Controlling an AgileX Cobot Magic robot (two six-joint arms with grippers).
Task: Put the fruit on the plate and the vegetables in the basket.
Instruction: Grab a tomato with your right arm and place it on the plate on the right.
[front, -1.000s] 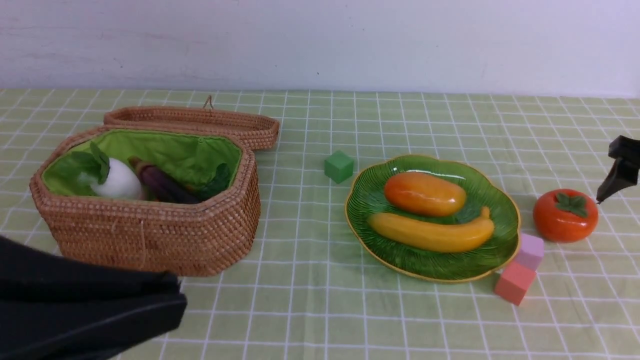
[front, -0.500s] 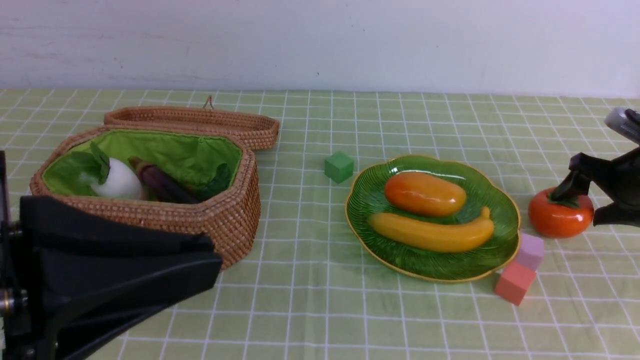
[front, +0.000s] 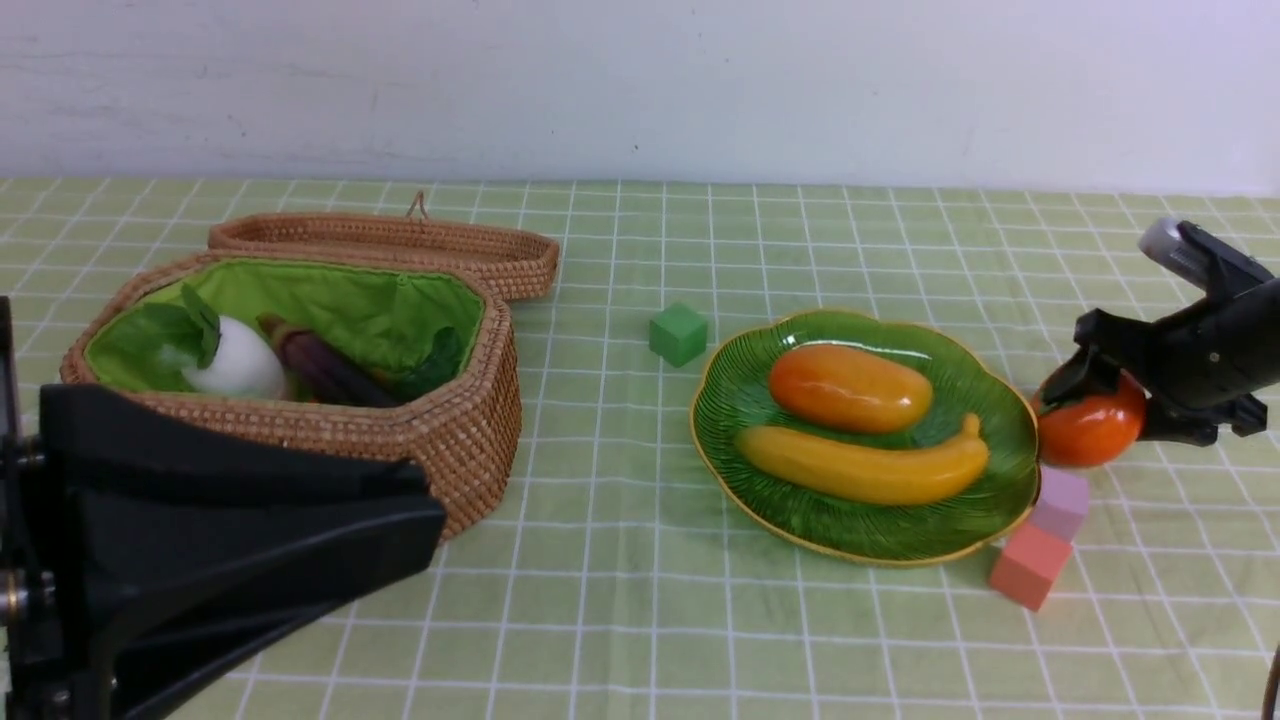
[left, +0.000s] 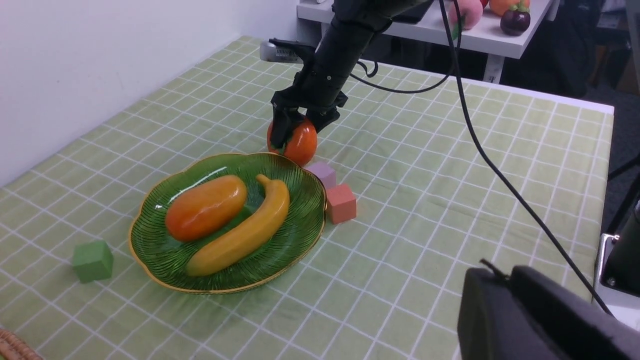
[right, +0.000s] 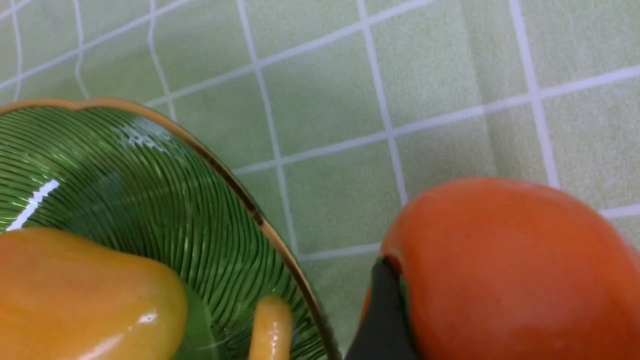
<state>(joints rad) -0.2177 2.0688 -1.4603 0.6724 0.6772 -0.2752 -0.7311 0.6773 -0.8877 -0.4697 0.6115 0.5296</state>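
Note:
The round orange-red persimmon sits between the fingers of my right gripper, just right of the green leaf-shaped plate. In the right wrist view a dark finger presses against the persimmon. The mango and banana lie on the plate. The wicker basket at the left holds a white radish and a purple eggplant. My left gripper hangs shut and empty in front of the basket.
A green cube lies left of the plate. A purple cube and a pink cube touch the plate's right front rim, just below the persimmon. The basket's lid lies open behind it.
My right gripper came down over the persimmon, closed on it and shifted it left towards the plate. The left arm shifted slightly and then held still.

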